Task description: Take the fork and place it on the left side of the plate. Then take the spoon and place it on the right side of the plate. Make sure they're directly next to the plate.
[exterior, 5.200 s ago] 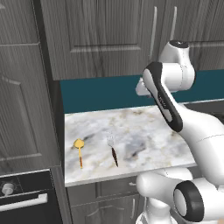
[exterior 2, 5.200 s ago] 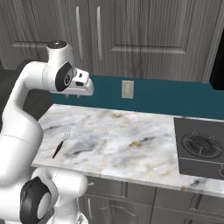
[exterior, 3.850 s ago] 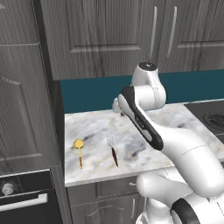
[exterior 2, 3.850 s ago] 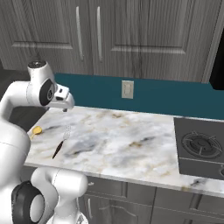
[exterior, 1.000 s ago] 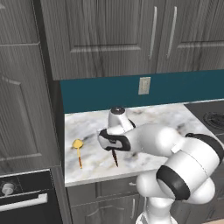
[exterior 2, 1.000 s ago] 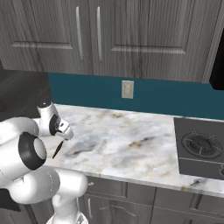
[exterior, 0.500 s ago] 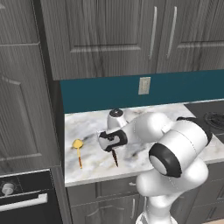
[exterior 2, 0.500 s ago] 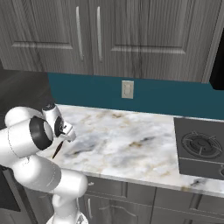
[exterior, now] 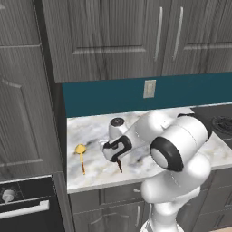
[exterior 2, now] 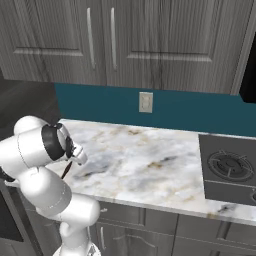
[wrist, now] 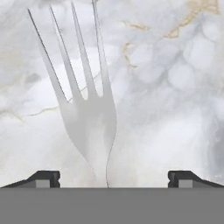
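Between open claw (wrist: 113,177) tips, fork (wrist: 85,109).

Marble counter (exterior: 95,170): fork (wrist: 87,122), spoon (exterior: 81,154)

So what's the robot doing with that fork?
The robot's gripper is down low over the fork, which lies on the marble counter. Its fingers are spread wide, one on each side, and they haven't grabbed it yet. The yellow spoon lies a little way off on the same counter, untouched.
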